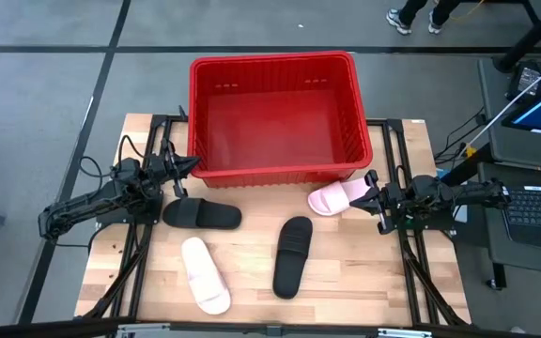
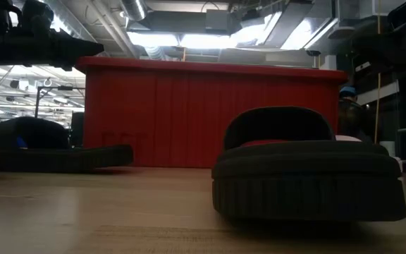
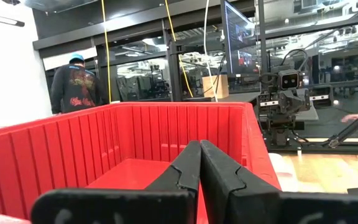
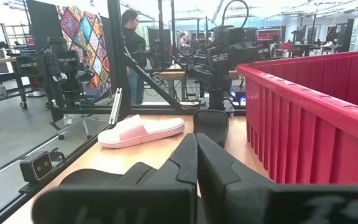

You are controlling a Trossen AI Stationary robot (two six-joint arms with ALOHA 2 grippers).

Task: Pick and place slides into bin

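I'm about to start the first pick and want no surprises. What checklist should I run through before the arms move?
1. Bin has room: ok, nothing in it.
2. All four slides on the table: ok, black slide by the left arm, black slide at centre, pink slide in front, pink slide by the bin.
3. Left gripper free: ok, shut, holding nothing.
4. Right gripper free: ok, shut, holding nothing.
5. Slides apart from each other: ok.

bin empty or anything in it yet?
Empty. The high view shows the bin's bare red floor; all four slides lie on the table outside it.
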